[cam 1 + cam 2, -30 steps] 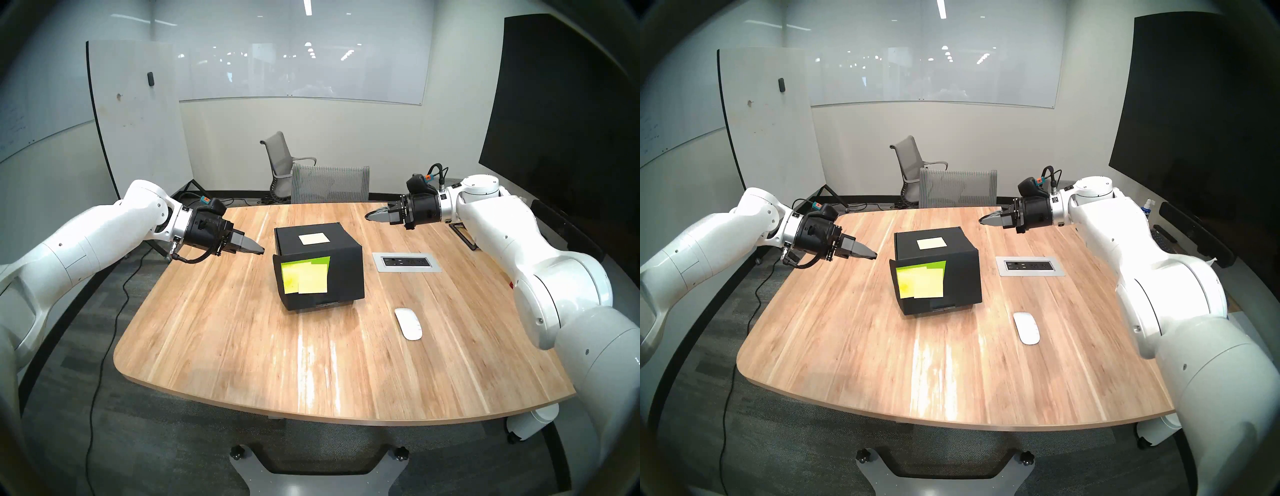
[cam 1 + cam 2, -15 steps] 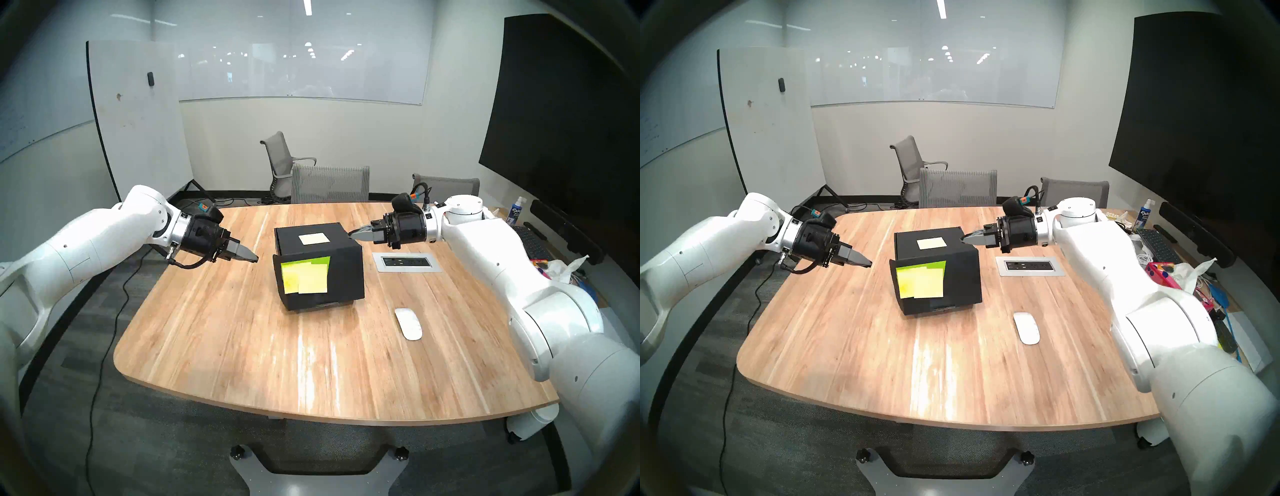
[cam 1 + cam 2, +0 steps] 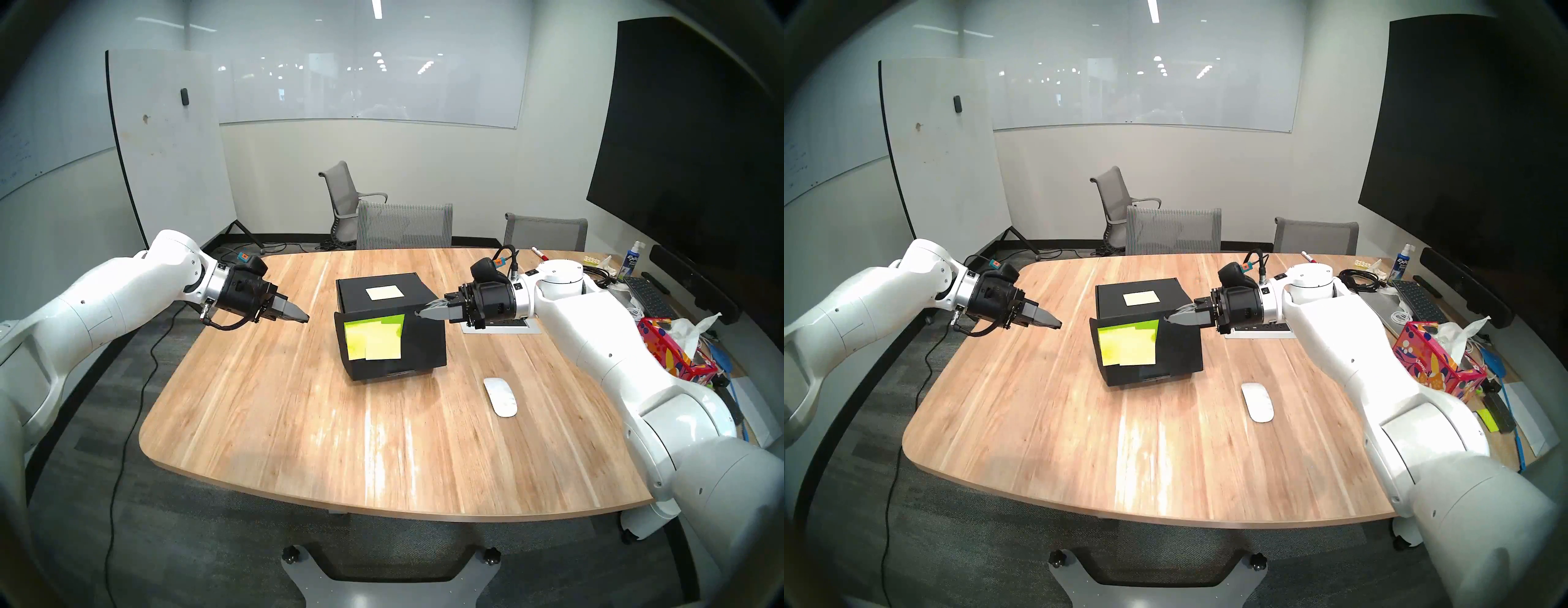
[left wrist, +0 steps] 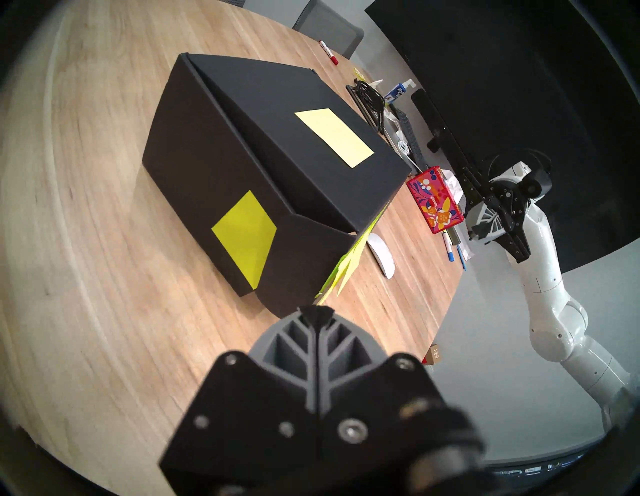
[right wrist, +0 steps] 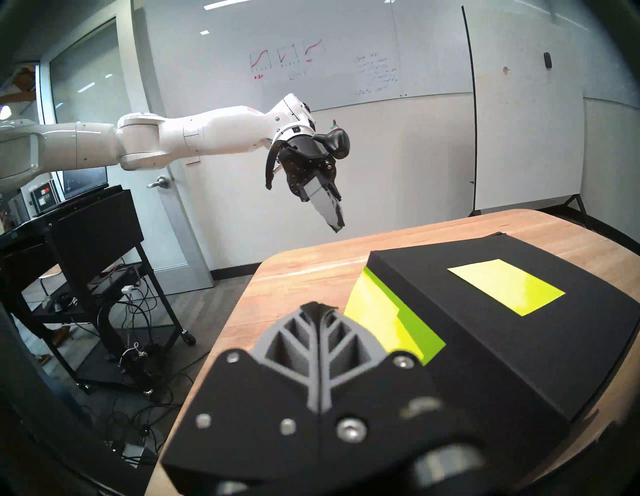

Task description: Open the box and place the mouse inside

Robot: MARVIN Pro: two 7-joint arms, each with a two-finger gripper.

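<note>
You see the box (image 3: 390,322) shut at mid-table (image 3: 263,424), its sticky-noted front flap (image 3: 373,339) facing you, turned slightly toward your right. The mouse (image 3: 500,396) lies apart to its near right (long axis running near to far). Your left gripper (image 3: 306,318) hangs closed and empty left of the box; your right gripper (image 3: 418,314), closed and empty too, noses over the box's upper right edge.

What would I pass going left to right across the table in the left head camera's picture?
left gripper → box with sticky notes → right gripper → mouse → tissue box, by the table's right edge.
</note>
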